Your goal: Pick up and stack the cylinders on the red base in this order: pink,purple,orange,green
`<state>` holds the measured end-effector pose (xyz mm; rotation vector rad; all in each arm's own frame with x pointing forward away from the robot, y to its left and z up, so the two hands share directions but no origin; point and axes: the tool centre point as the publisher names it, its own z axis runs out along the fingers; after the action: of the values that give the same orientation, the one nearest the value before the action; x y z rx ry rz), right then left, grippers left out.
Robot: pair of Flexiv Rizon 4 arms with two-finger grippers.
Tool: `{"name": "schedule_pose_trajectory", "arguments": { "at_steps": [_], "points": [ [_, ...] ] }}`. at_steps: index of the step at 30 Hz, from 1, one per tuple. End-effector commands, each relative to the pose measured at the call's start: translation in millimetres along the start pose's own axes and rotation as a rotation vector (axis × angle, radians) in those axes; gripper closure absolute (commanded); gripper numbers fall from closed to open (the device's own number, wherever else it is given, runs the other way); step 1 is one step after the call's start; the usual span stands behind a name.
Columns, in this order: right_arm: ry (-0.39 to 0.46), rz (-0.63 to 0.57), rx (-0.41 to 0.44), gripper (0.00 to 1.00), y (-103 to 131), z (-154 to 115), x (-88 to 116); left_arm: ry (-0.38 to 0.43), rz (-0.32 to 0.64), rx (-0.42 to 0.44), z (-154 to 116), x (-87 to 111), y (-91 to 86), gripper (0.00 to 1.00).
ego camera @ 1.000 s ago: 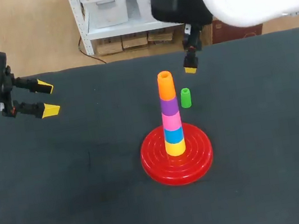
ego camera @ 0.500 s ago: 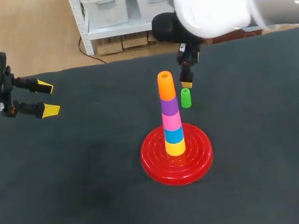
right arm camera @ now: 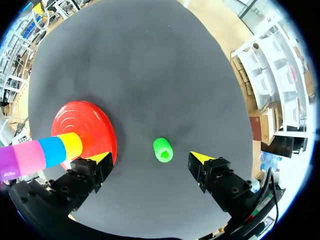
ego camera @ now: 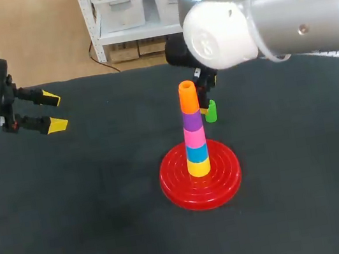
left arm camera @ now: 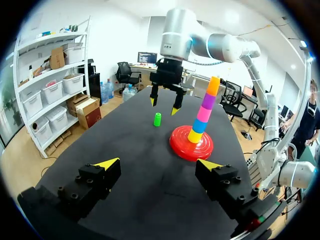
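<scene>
The flat table (ego camera: 76, 232), covered in dark grey cloth, carries all items.

The large silver-white right arm (ego camera: 280, 13) enters from the far right corner and reaches to the middle of the far edge. Its right gripper (right arm camera: 150, 157) has its fingers spread wide and grips nothing. It hangs over the small green plastic cylinder (right arm camera: 162, 149). The clearance between the two appears ample in the left wrist view but cannot be confirmed.

The left gripper (ego camera: 55, 111) sits over the left edge, near the far left corner. Its fingers are spread wide and hold nothing.

The round ribbed red base (ego camera: 179, 190) lies near the table's middle. Its stack reads, bottom upward: yellow cylinder (ego camera: 198, 167), blue cylinder (ego camera: 196, 153), pink cylinder (ego camera: 194, 137), purple cylinder (ego camera: 192, 121), orange cylinder (ego camera: 187, 97).

The green cylinder stands upright on the cloth, just beyond the base on its far-edge side and apart from it.
</scene>
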<state>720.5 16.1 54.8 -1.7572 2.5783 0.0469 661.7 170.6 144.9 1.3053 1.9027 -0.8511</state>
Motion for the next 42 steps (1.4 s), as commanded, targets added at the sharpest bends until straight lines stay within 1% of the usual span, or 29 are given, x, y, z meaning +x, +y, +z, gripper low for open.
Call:
{"name": "schedule_pose_trajectory", "arguments": {
  "at_steps": [1,15,25,26,28,34,35,36,37,39,41,42],
  "points": [
    [0.004,0.007,-0.005,0.0,-4,11,-4,-0.003,0.004,0.003,0,1.6,1.2,0.0],
    [0.033,0.016,-0.008,0.0,-12,17,5,-0.003,0.004,0.003,0,1.6,1.2,0.0],
    [0.033,0.028,-0.006,0.0,-14,21,11,-0.003,0.004,0.003,0,1.6,1.2,0.0],
    [0.034,0.029,-0.006,0.02,-14,21,12,-0.003,0.004,0.003,0,1.6,1.2,0.0],
    [0.036,0.031,-0.006,0.02,-14,24,13,-0.003,0.004,0.003,0,1.6,1.2,0.0],
    [0.031,0.036,-0.002,0.02,-15,27,12,-0.003,0.004,0.003,0,1.6,1.2,0.0],
    [0.031,0.036,-0.002,0.07,-15,28,12,-0.003,0.004,0.003,0,1.6,1.2,0.0],
    [0.03,0.035,-0.002,0.14,-15,28,11,-0.003,0.004,0.003,0,1.6,1.2,0.0],
    [0.029,0.035,-0.001,0.16,-15,28,10,-0.003,0.004,0.003,0,1.6,1.2,0.0],
    [0.028,0.035,-0.001,0.18,-15,30,9,-0.003,0.004,0.003,0,1.6,1.2,0.0],
    [0.027,0.034,-0.001,0.16,-15,31,8,-0.003,0.004,0.003,0,1.6,1.2,0.0],
    [0.027,0.034,0.0,0.18,-15,32,7,-0.003,0.004,0.003,0,1.6,1.2,0.0]
  ]
}}
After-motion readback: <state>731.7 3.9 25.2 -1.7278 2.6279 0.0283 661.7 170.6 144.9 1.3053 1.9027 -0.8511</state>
